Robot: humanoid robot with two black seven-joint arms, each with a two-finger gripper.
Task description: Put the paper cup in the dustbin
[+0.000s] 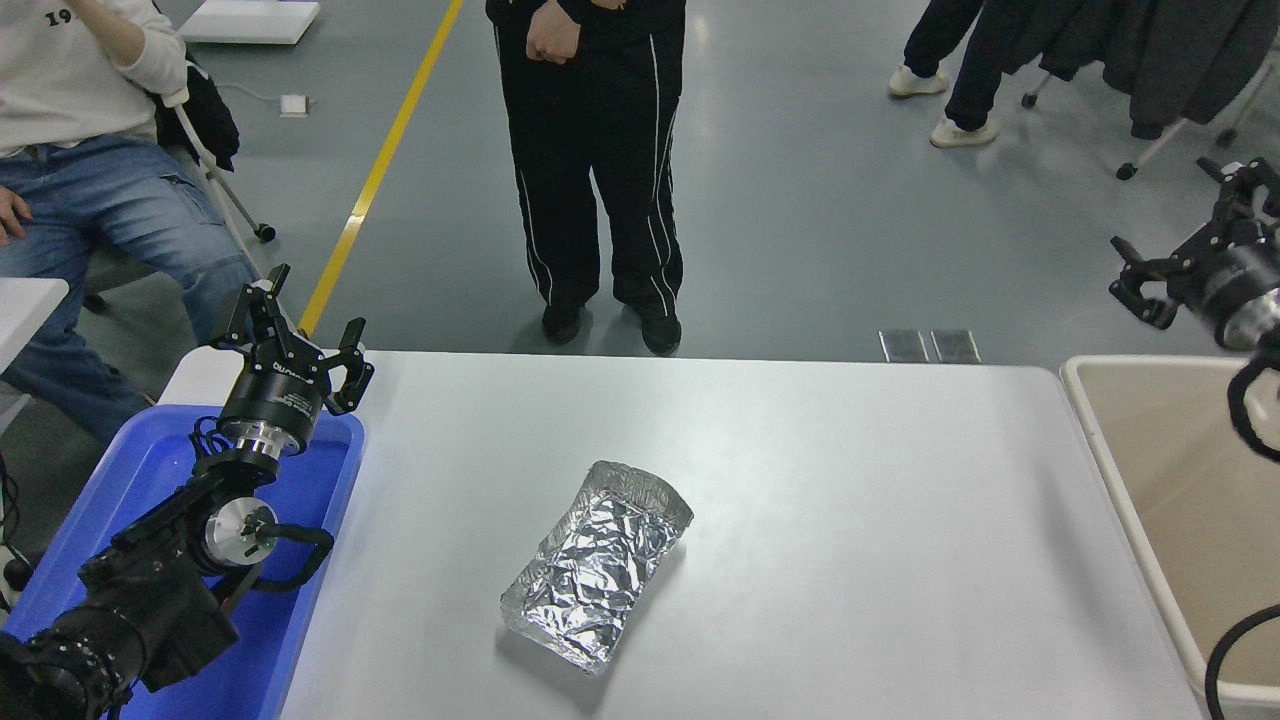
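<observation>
Clearly, the right gripper [1175, 245] at three o'clock has its fingers [1135, 290] spread and empty above the dustbin [1085, 395]; no paper cup is visible anywhere. Swinging back, it risks clipping the bin rim or the foil tray [595, 565] mid-bench. The left gripper [290, 335] rests parked at nine o'clock, fingers spread.

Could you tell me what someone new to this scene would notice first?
The crumpled silver foil tray lies alone in the middle of the white table. The left end effector rests open above the blue tray at the left. The right end effector, open and empty, hangs above the beige dustbin; no paper cup shows.
</observation>
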